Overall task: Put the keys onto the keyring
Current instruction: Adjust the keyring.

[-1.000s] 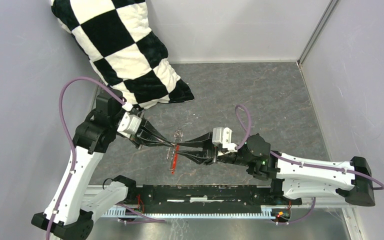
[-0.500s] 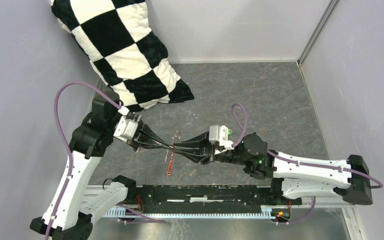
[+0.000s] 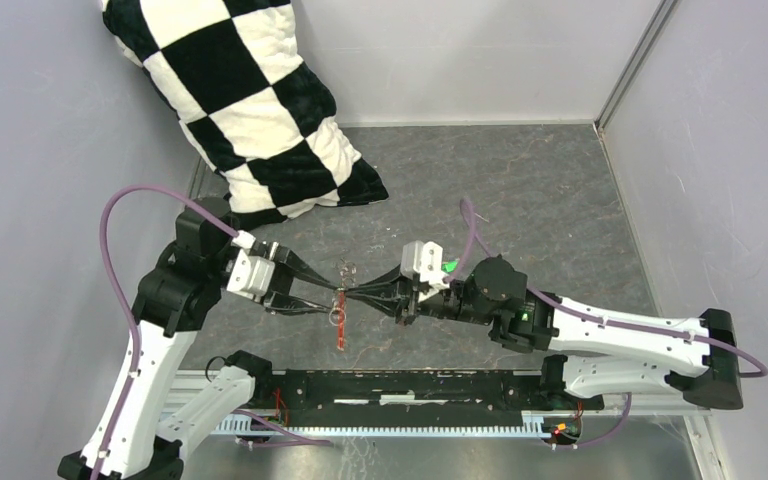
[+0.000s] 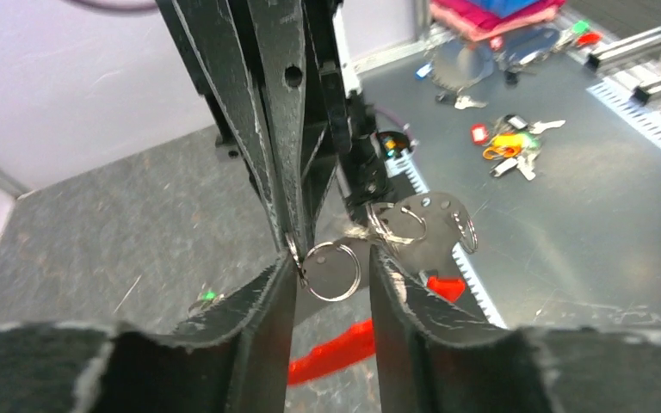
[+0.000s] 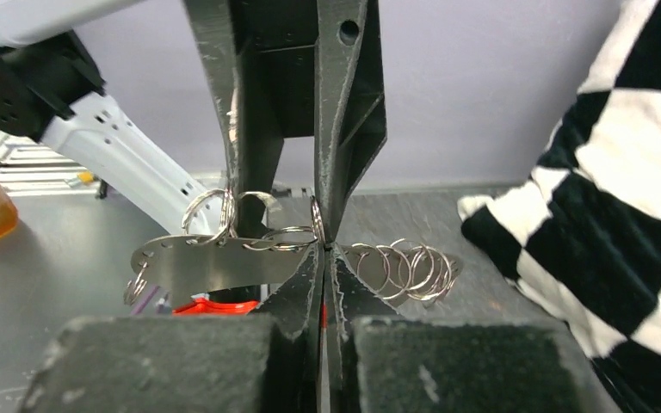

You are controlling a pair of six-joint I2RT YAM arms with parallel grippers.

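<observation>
The keyring is a thin silvery ring hanging over the mat, joined to a flat metal plate that carries several more rings, with the red tag dangling under it. My right gripper is shut on the ring's edge. It meets my left gripper tip to tip. My left gripper is open, its fingers either side of the ring. A tiny green-headed key lies on the mat below, apart from both grippers. The red tag also shows under the plate.
A black-and-white checked pillow leans in the back left corner. Walls close the mat at the left, back and right. A metal rail runs along the near edge. A loose bunch of coloured keys lies beyond the mat.
My left gripper has opened and let go of the ring; my right gripper has shut on it. Both arms and the dangling red tag have shifted slightly left.
</observation>
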